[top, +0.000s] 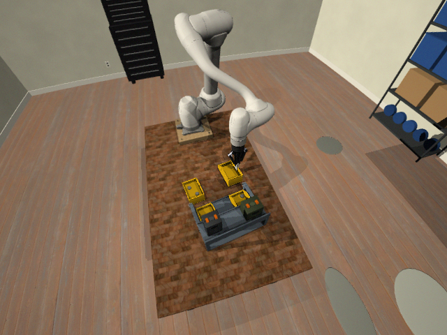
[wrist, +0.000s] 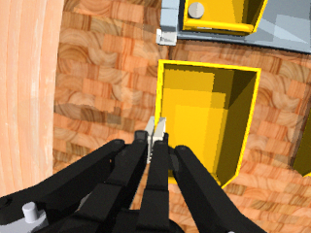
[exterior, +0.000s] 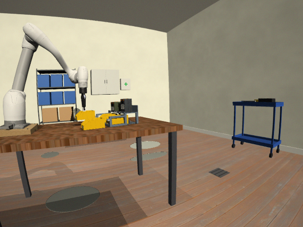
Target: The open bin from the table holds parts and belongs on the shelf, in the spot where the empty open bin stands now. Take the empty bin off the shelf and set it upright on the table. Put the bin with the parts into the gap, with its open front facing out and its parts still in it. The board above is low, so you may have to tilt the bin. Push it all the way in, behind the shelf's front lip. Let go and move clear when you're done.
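Note:
The empty yellow open bin is held upright a little above the wooden table, just in front of the grey shelf. It also shows in the wrist view and in the exterior view. My gripper points straight down with its fingertips pinched together on the thin wall of this bin. The yellow bin with grey parts lies on the table to the left and shows in the exterior view. The shelf has a free gap in its middle.
Two dark boxes stand on the shelf's top board. The arm's base is at the table's far end.

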